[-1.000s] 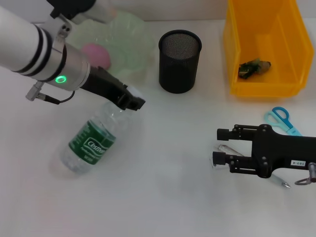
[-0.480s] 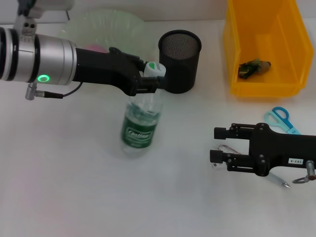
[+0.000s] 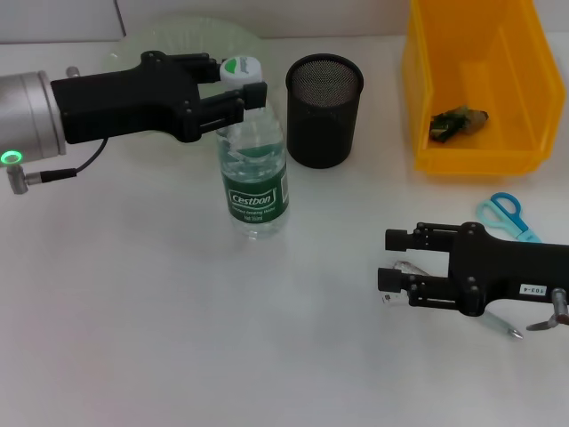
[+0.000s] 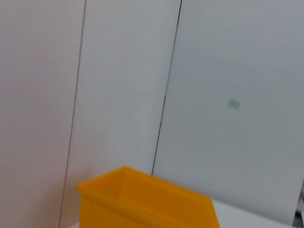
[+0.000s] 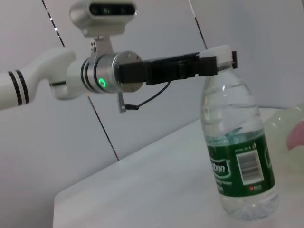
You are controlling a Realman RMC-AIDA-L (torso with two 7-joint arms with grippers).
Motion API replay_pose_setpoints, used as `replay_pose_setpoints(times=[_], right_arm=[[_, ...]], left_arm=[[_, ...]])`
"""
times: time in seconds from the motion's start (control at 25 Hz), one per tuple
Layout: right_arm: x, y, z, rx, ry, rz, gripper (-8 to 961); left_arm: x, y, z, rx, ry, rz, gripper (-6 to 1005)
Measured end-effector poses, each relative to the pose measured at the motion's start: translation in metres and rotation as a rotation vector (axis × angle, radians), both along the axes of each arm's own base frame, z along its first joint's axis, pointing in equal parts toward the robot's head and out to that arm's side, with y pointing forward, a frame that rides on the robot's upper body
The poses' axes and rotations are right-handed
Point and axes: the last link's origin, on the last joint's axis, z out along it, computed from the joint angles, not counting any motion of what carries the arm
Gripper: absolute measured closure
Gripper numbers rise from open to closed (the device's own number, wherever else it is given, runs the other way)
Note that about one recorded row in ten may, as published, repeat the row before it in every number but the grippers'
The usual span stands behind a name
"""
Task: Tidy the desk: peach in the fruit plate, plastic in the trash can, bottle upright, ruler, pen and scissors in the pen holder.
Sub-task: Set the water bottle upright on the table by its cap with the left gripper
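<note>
The clear bottle [image 3: 255,182] with a green label is held upright over the white desk, left of the black mesh pen holder [image 3: 324,111]. My left gripper [image 3: 238,84] is shut on its white cap, as the right wrist view confirms: bottle [image 5: 237,156], left gripper [image 5: 216,59]. My right gripper [image 3: 391,262] hovers low at the right, open, over a small clear object. A pen [image 3: 505,326] pokes out beneath it. Blue scissors [image 3: 507,213] lie behind that arm. The peach [image 5: 297,135] shows pink in the green fruit plate [image 3: 182,40]. Crumpled plastic [image 3: 458,122] lies in the yellow trash can [image 3: 476,156].
The trash can [image 4: 142,199] also appears in the left wrist view, in front of a pale wall. Open desk surface stretches across the front and left of the bottle. I cannot make out the ruler for certain.
The left gripper has lifted the lying bottle by its neck, swung it right toward the pen holder and turned it upright. The right arm has barely moved.
</note>
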Motion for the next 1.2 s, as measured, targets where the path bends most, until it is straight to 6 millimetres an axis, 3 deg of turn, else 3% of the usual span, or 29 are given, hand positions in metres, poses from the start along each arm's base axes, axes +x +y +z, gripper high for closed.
replay_pose_setpoints(times=[0.32,0.68,1.2], right_arm=[[-0.003,0.002,-0.001,0.004,0.023,-0.003,302],[-0.006,0.007,0.003,0.060,0.070,-0.023,301],[-0.001,0.011,0.011,0.141,0.118,-0.073,301]], left_arm=[[-0.030,-0.011,-0.013,0.113,-0.134,-0.049,564],[-0.062,-0.027,-0.030,0.334,-0.119,-0.087,565],[-0.076,-0.028,-0.040,0.366,-0.066,-0.041,565]])
